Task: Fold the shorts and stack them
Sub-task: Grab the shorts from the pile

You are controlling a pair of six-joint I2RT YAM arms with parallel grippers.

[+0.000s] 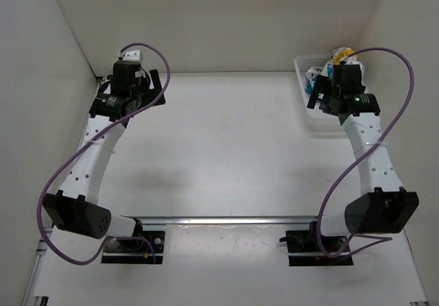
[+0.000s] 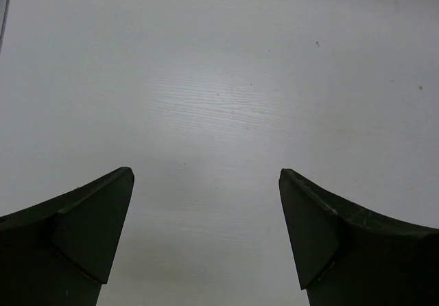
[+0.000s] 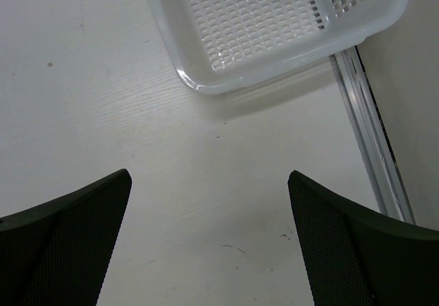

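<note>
Light: bright, even, overhead.
Shadows: faint, soft on table [image 1: 226,155].
Glare: sheen on basket [image 3: 206,86] rim.
Exposure: left gripper [image 2: 206,171] near-black.

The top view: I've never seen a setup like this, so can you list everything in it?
shorts: a bunched pile, number of pairs unclear, white with teal, yellow-orange and black print, inside the basket
mesh basket: one, white plastic, far right corner of the table
table: one, white, under everything
metal rail: one, silver, along the near edge between the arm bases
purple cables: two, one looping along each arm
left arm: one, white and black, reaching to the far left corner
right arm: one, white and black, reaching to the basket
left gripper: black, open, empty
right gripper: black, open, empty, just short of the basket
</note>
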